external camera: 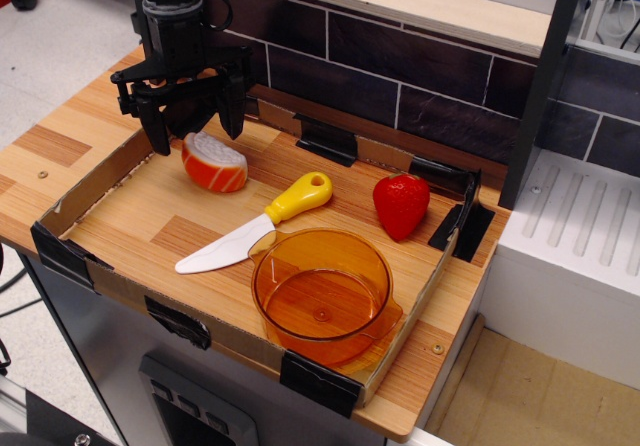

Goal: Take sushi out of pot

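Observation:
The sushi lies on the wooden tray floor at the back left, white rice top up, orange striped side facing the camera. My gripper hangs just above and behind it, open, its fingers apart and not touching the piece. The see-through orange pot stands at the tray's front right with nothing in it, well apart from the sushi.
A toy knife with a yellow handle lies between sushi and pot, its blade tip pointing front left. A red toy strawberry stands at the back right. A cardboard rim edges the tray; a dark brick wall rises behind it.

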Tool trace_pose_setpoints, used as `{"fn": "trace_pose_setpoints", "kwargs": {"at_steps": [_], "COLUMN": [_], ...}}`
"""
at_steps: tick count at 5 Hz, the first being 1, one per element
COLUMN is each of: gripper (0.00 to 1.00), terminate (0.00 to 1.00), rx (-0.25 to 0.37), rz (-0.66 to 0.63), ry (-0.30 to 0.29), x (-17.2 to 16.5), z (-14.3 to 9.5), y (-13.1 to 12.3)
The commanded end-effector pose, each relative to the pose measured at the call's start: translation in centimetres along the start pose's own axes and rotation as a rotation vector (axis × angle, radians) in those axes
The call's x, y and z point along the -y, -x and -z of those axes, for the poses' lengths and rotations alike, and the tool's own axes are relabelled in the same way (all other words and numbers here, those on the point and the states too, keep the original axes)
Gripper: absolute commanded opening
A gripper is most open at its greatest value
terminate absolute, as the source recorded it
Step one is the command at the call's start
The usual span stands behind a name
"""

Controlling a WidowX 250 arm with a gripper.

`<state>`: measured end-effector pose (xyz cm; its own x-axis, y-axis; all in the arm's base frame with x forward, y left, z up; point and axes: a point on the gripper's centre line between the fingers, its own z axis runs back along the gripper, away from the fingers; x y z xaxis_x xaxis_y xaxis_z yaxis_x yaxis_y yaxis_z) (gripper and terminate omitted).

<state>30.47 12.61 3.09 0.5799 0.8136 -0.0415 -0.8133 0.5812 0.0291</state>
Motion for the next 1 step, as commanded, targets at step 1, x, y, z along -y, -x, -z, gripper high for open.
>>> {"fn": "trace_pose_setpoints", "kwargs": {"at_steps": [1], "gripper": [1.0], "terminate": [1.0], "rx": [0.046], "rz": [-0.105], "ry": [0.055], "x": [0.47], "z": [-8.02], "y": [0.79]}}
